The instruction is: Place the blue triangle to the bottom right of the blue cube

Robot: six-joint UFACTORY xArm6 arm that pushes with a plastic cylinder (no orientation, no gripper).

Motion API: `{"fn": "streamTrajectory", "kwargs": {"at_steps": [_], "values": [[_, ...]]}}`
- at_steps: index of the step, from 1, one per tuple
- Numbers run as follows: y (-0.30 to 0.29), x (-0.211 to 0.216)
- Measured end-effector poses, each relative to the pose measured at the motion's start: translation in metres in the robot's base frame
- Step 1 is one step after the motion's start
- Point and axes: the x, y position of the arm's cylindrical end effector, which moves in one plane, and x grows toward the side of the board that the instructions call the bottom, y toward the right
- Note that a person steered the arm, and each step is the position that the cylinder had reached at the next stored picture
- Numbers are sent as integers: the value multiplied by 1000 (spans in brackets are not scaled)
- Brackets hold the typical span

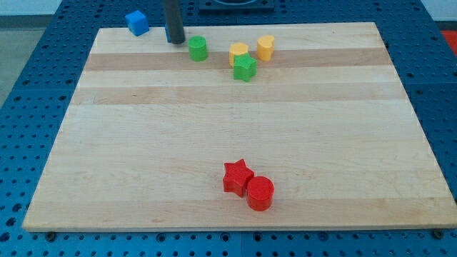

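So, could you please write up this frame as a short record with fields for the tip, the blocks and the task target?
tip: my tip rests near the board's top edge, between the blue cube and the green cylinder
blue cube: at the view's top left, at the board's top edge
green cylinder: right of the tip
green star: below the two yellow blocks
red star: touching the red cylinder, near the view's bottom
blue triangle: partly visible behind the tip, mostly hidden by it
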Motion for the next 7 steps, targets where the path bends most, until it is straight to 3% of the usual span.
{"fn": "streamTrajectory", "kwargs": {"at_steps": [1, 2, 3, 7], "values": [[13, 0], [72, -1], [82, -33], [-1, -28]]}}
